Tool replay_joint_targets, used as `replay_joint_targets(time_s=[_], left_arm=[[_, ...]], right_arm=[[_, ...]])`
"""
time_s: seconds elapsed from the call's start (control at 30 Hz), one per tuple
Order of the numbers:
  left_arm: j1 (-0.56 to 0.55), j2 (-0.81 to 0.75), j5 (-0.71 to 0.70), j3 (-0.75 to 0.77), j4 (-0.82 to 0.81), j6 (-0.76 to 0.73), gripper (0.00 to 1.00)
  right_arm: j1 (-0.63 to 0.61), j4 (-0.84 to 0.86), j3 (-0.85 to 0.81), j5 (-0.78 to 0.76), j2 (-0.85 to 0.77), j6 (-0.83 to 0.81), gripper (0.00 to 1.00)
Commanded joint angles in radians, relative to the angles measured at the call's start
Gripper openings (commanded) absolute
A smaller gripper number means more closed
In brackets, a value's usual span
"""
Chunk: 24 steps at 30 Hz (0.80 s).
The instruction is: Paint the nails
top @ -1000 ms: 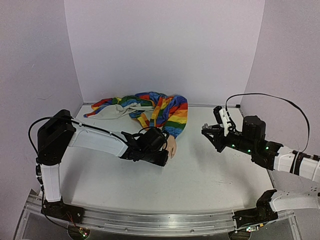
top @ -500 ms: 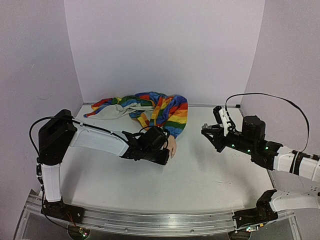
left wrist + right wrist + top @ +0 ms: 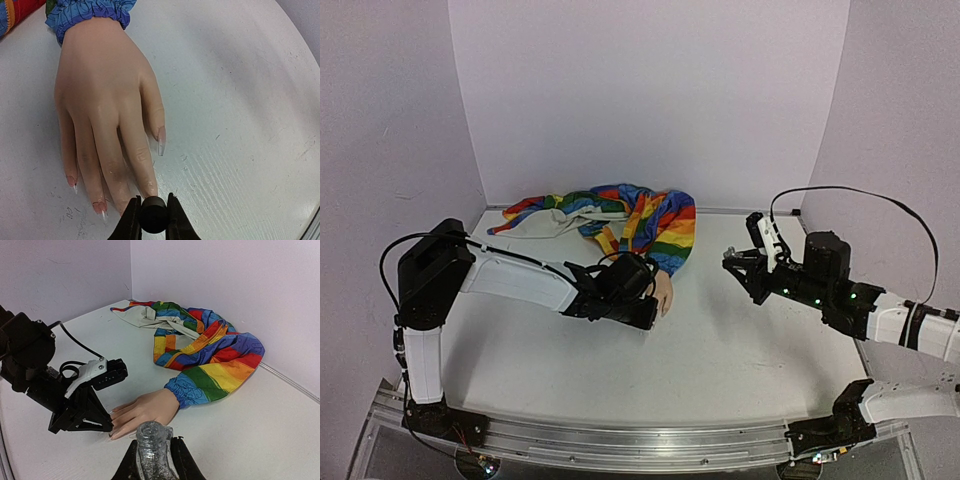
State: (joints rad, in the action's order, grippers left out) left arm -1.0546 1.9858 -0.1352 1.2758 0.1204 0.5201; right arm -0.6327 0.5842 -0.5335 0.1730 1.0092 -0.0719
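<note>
The pale mannequin hand (image 3: 100, 95) lies palm down on the white table, ending the rainbow sleeve (image 3: 650, 225). Its long nails (image 3: 161, 141) point toward me in the left wrist view; one nail (image 3: 98, 206) looks reddish. My left gripper (image 3: 152, 216) is shut on a small black cap (image 3: 153, 215), which sits right at the tip of one finger and hides that nail. My right gripper (image 3: 152, 457) is shut on an open, glittery clear bottle (image 3: 151, 447), held above the table to the right of the hand (image 3: 145, 412). In the top view the left gripper (image 3: 642, 312) is at the fingertips and the right gripper (image 3: 735, 262) stands well apart.
The sleeve's rainbow cloth (image 3: 210, 355) is bunched toward the back wall, with a pale cloth part (image 3: 555, 222) at the back left. Lilac walls close the table at the back and on both sides. The left arm (image 3: 75, 390) lies low across the table.
</note>
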Motion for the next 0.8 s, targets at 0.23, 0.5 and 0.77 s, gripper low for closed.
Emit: replay_joint_targets(time_s=[0.23, 0.5, 0.77], left_arm=[[0.008, 0.012, -0.012, 0.045, -0.044, -0.019, 0.00], [0.010, 0.019, -0.007, 0.046, -0.044, -0.024, 0.00], [0.010, 0.018, 0.004, 0.042, -0.045, -0.022, 0.00]], right_arm=[[0.003, 0.074, -0.002, 0.015, -0.004, -0.006, 0.00], [0.004, 0.075, -0.003, 0.015, -0.003, -0.008, 0.00], [0.004, 0.076, -0.002, 0.017, 0.000, -0.006, 0.00]])
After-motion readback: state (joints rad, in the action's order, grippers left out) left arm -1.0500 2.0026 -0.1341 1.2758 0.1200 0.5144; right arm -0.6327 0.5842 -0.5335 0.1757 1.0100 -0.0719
